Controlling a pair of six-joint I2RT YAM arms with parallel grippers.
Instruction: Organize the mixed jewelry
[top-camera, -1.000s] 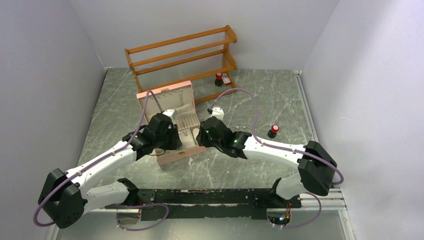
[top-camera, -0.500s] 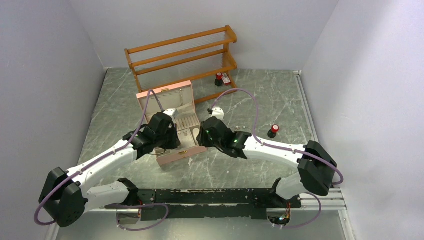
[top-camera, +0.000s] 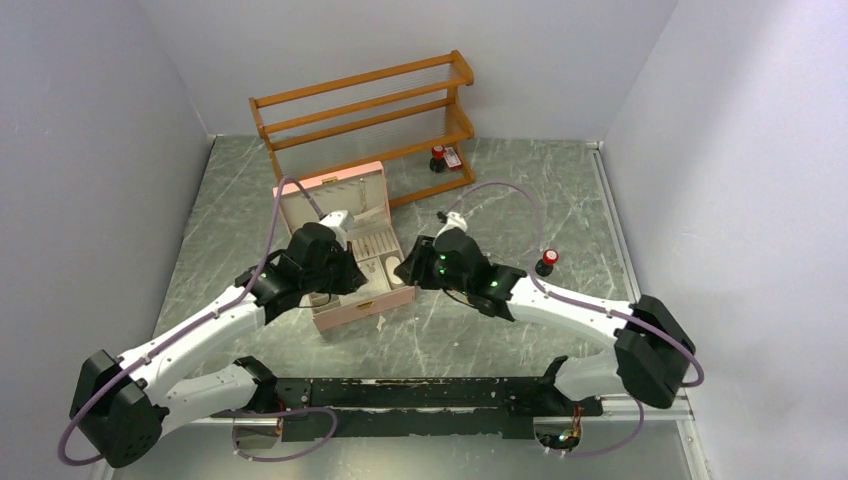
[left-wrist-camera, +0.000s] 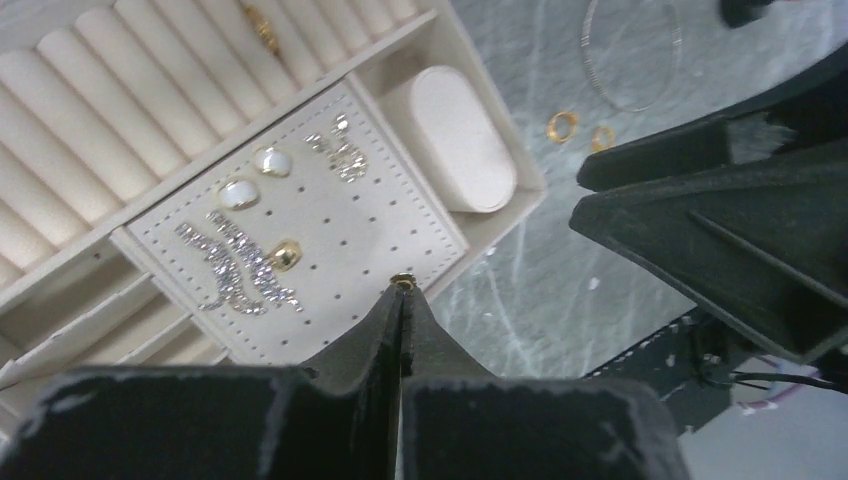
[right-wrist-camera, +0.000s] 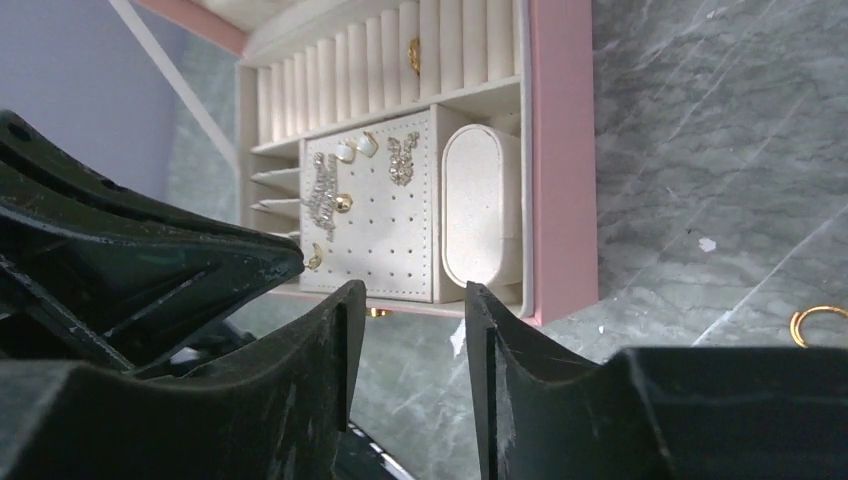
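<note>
Several earrings, which are sparkling drops, two white ovals and one gold stud, are pinned on the perforated pad in the open pink box.
One gold ring is tucked among the ring rolls in the compartment behind the pad.
One oval cream cushion lies in the compartment beside the pad.
Two loose gold rings lie side by side on the marbled table, just outside the box wall next to the cushion.
One tiny gold piece is pinched at the very tip of the left gripper, whose jaws are pressed together over the near edge of the pad.
The right gripper hangs over the table at the cushion side of the box, jaws apart with nothing between them.
One wooden rack stands against the back wall behind the box.
Two red-capped bottles are on the table, one by the rack's foot and one farther right, well apart from the box.
</note>
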